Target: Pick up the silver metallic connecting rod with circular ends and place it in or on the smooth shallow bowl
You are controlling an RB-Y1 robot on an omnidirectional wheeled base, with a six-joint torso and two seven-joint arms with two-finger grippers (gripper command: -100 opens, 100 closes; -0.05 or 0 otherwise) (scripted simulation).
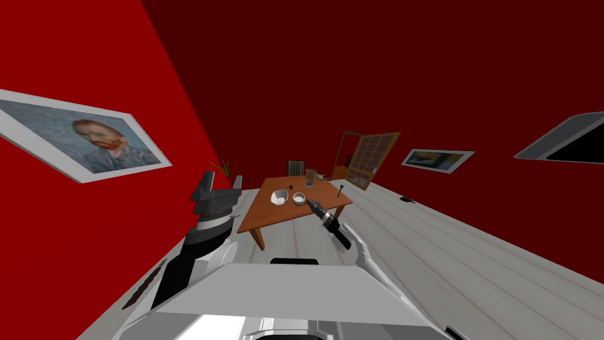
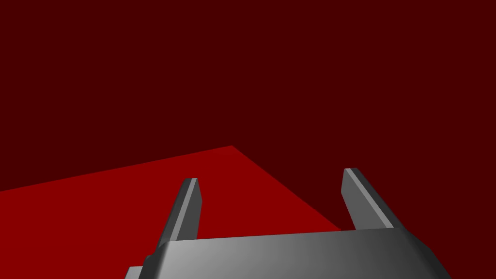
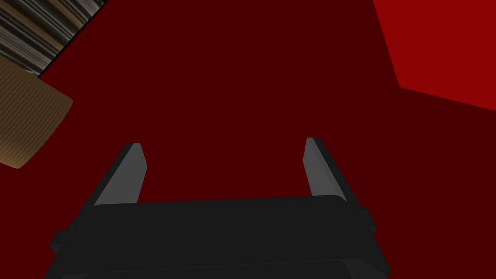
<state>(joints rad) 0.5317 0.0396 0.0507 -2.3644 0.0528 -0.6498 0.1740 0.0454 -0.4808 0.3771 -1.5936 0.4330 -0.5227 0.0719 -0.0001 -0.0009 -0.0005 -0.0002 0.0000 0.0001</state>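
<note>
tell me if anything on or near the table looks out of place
Two small things. A thin dark rod seems to stand on end near the right edge of the table rather than lying flat, and a small dark object lies on the floor to the table's right, too small to identify. Nothing looks spilled.

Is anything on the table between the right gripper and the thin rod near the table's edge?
Nothing visible does. The open right gripper sits beside the round bowl, and only bare table lies between it and the rod. The lamp stands farther back, off that line.
</note>
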